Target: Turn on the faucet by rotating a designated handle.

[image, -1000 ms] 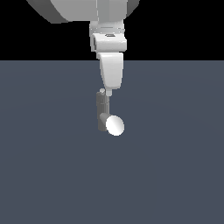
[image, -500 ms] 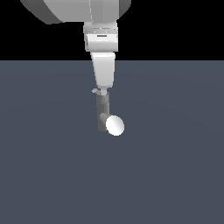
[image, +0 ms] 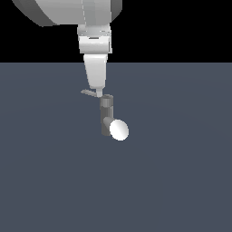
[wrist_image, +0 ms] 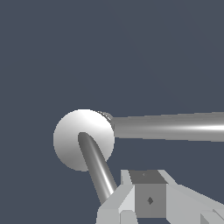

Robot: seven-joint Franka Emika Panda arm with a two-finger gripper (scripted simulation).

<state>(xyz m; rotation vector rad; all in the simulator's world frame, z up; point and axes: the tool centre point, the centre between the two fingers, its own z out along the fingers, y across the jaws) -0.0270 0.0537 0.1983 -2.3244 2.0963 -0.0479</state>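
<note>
In the exterior view the faucet [image: 107,117] stands near the middle of the dark desk [image: 181,181], its white spout end toward the near side, and the claw [image: 98,92] hangs just above its top cap, its tip at the thin handle [image: 88,92] that juts to the exterior view's left; the push looks underway, though how much turn is left I cannot judge. In the wrist view the handle [wrist_image: 97,170] runs from the cap toward the claw's finger [wrist_image: 148,199], seemingly touching it, but whether the claw is wide or narrow cannot be told.
</note>
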